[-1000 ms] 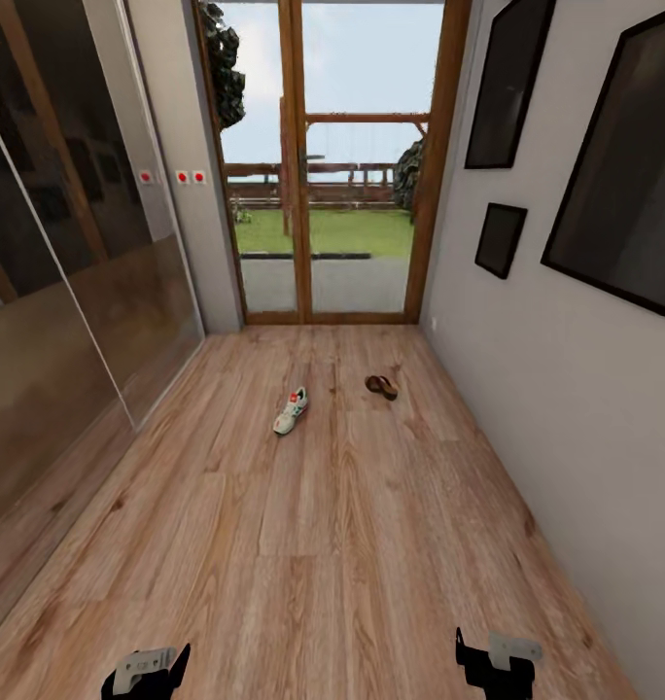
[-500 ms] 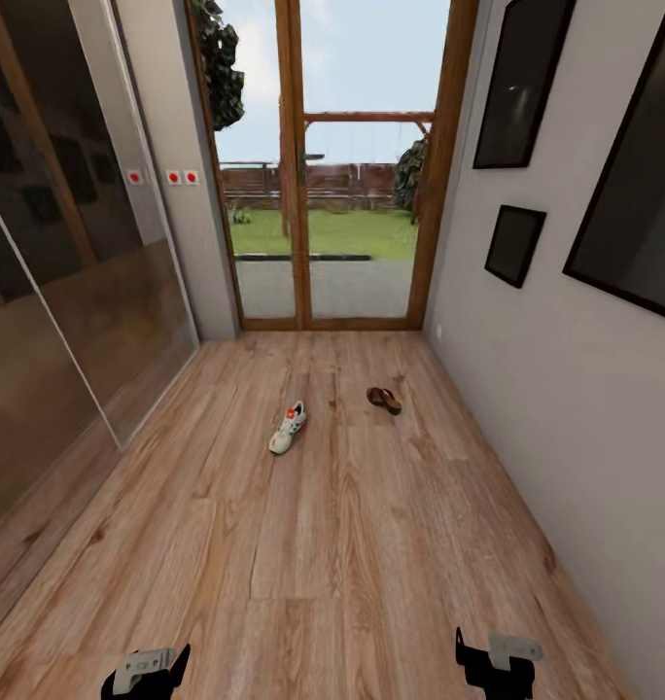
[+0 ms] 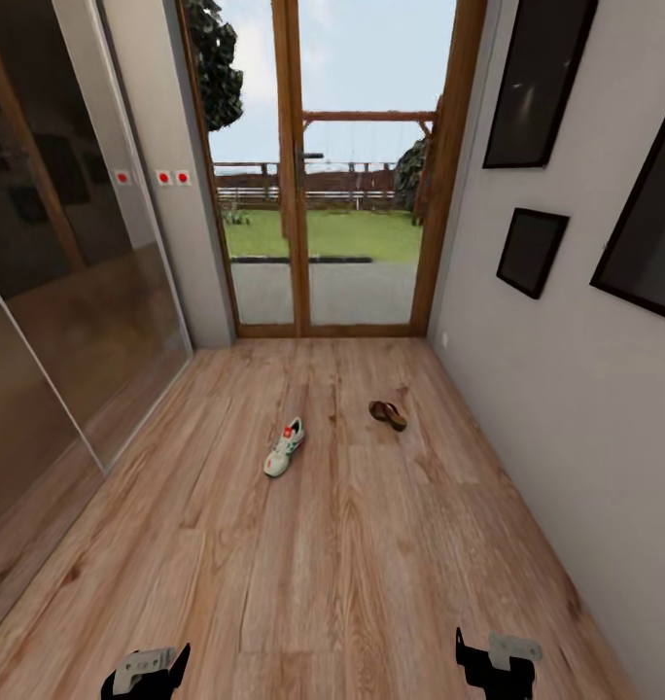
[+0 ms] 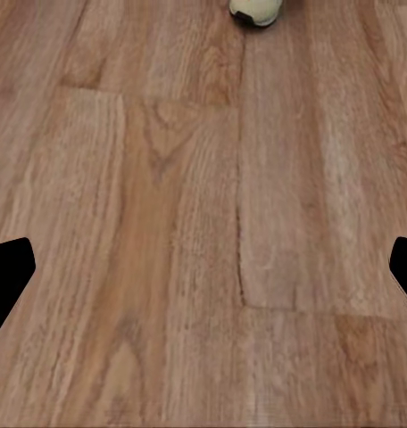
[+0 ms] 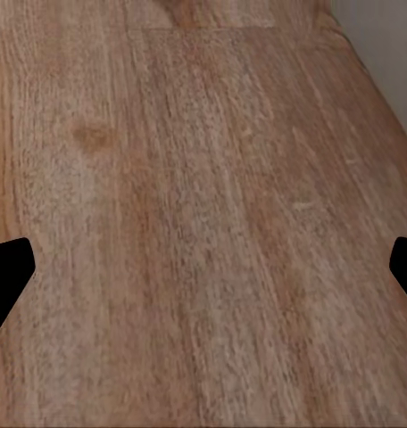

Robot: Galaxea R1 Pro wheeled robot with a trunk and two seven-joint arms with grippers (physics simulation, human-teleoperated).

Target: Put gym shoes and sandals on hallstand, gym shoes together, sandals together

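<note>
Currently, a list of what lies before me in the corridor.

Item: one gym shoe [image 3: 284, 448], white with green stripe and red heel patch, lying on the floor [image 3: 352, 564] ahead and slightly to my left, toe toward me. Its toe [image 4: 253, 10] also peeks in at the edge of the left wrist view.

Item: one sandal [image 3: 387, 414], brown, flat, lying farther off and to the right of the shoe, well apart from it.

Item: second shoe and second sandal, not located. Shoe rack, likewise not located.

Item: left gripper [image 3: 150, 671], held low over bare planks, empty; in the left wrist view its two fingers [image 4: 9, 272] sit wide at opposite edges, spread. Right gripper [image 3: 493, 663], the same: empty, fingers [image 5: 9, 267] spread wide over bare floor, near the right-hand wall [image 3: 527, 389].

Item: glass door [image 3: 323, 194] at the corridor's end; mirrored wardrobe [image 3: 60, 292] along the left side; dark picture frames [image 3: 533, 251] on the right wall.

Risks, as I judge them:
- Both pieces of footwear are far beyond my reach; reaching early would close on nothing.
- The sandal is low and thin; my fingers may scrape the planks or slide it away instead of gripping.
- The corridor is narrow; my right arm could strike the wall, my left the wardrobe.
- With the rack unseen, I will have to turn around while carrying, and a loose hold could drop the shoe.
</note>
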